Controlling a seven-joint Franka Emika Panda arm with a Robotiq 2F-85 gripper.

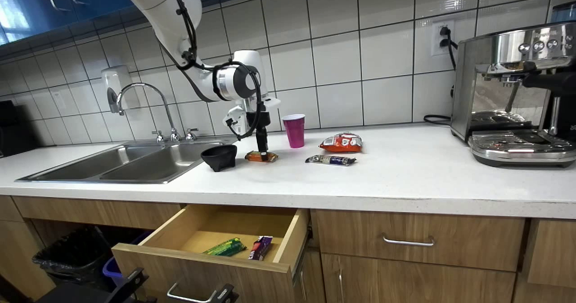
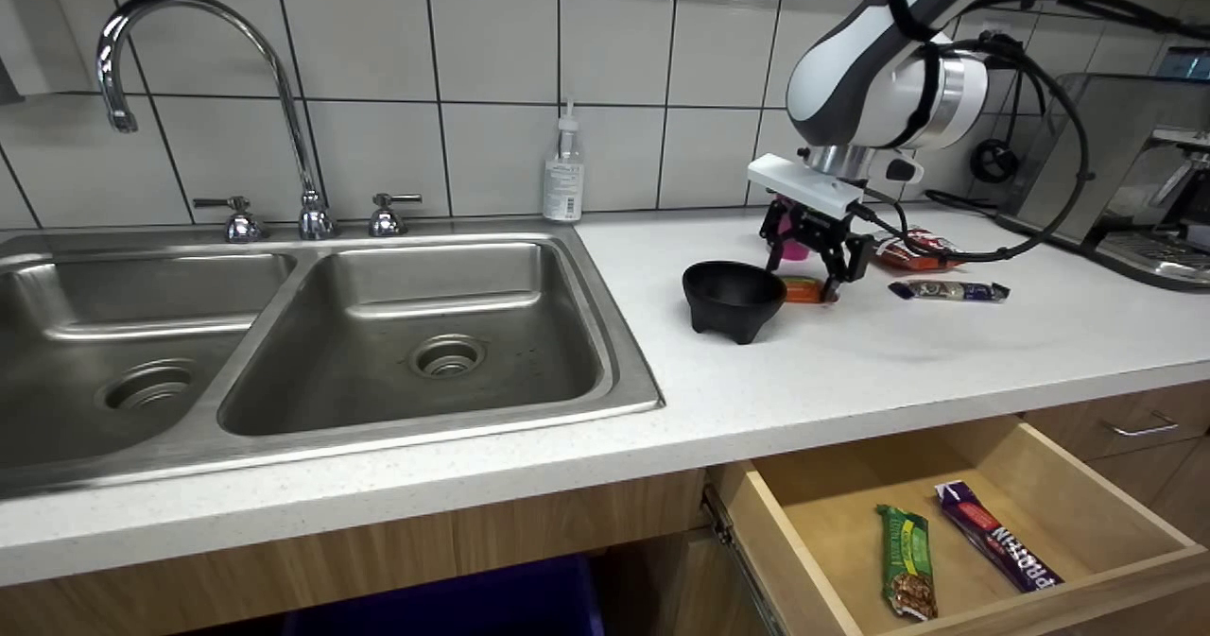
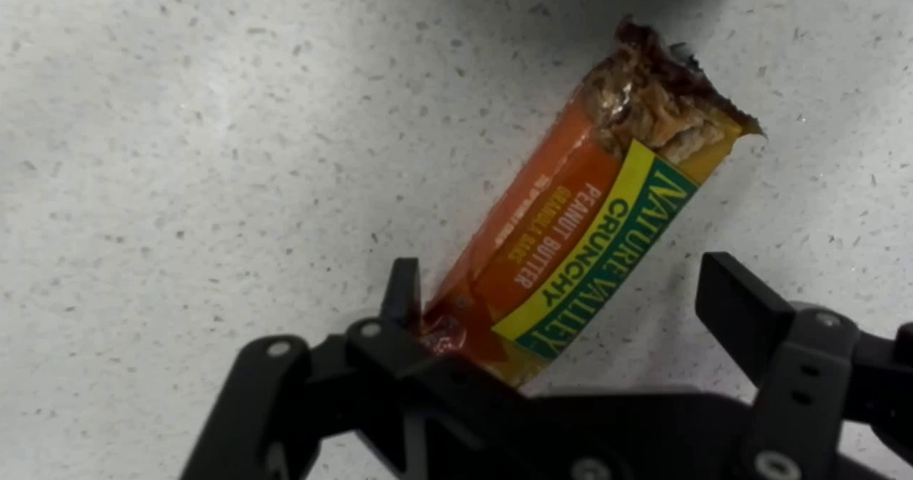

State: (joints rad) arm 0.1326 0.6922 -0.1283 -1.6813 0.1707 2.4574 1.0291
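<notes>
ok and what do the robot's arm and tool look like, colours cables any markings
The smooth, rounded white robot arm has dark grey trim and a silver metal band near the wrist. A thick black cable runs along it, tied with black straps. Below a flat white rectangular box, the black jointed two-finger tool shows round screw heads. No lettering is legible.

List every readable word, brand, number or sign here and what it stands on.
"NATURE VALLEY": orange bar, wrist view
"CRUNCHY": orange bar
"PEANUT BUTTER": orange bar
"GRANOLA BARS": orange bar
"PROTEIN": purple bar, in an exterior view
Too small or blurred: remaining print on these, plus green bar, blue wrapper, red bag, pump bottle.
</notes>
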